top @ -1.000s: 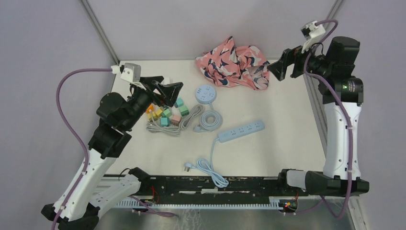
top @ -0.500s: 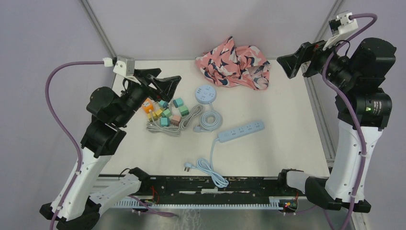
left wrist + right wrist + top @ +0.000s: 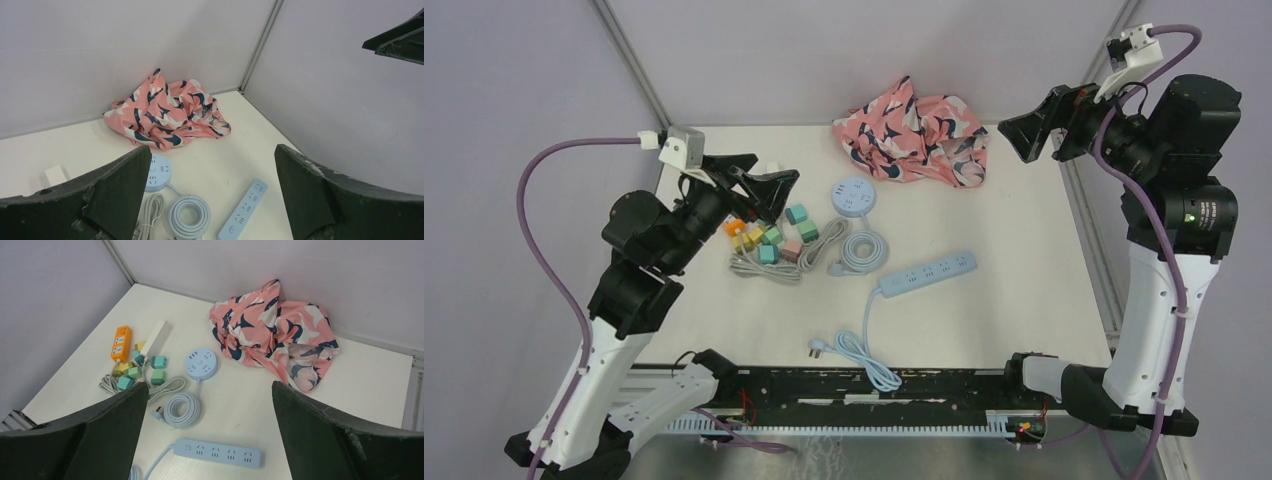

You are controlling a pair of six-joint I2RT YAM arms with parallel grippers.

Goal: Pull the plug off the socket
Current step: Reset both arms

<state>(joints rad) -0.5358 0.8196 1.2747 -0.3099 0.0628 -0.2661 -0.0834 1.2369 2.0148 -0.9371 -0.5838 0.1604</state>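
Note:
Several small cube plugs (image 3: 774, 235), teal, yellow and pink, cluster at the table's left beside an orange socket strip (image 3: 121, 342) and a white one (image 3: 156, 337). I cannot tell whether any plug sits in a socket. A round blue socket (image 3: 853, 195) with its coiled cable (image 3: 861, 250) lies mid-table. A long blue socket strip (image 3: 929, 272) lies nearer, all its outlets bare. My left gripper (image 3: 774, 175) hovers open above the cubes. My right gripper (image 3: 1024, 125) hangs open, high over the back right.
A crumpled pink patterned cloth (image 3: 914, 130) lies against the back wall. Grey cables (image 3: 764, 265) trail under the cubes. The long strip's cord and loose plug (image 3: 819, 348) run toward the front edge. Walls close in on three sides.
The right arm has swung up and outward to the right, its gripper now a little higher. The left wrist has risen slightly. Both grippers stayed open.

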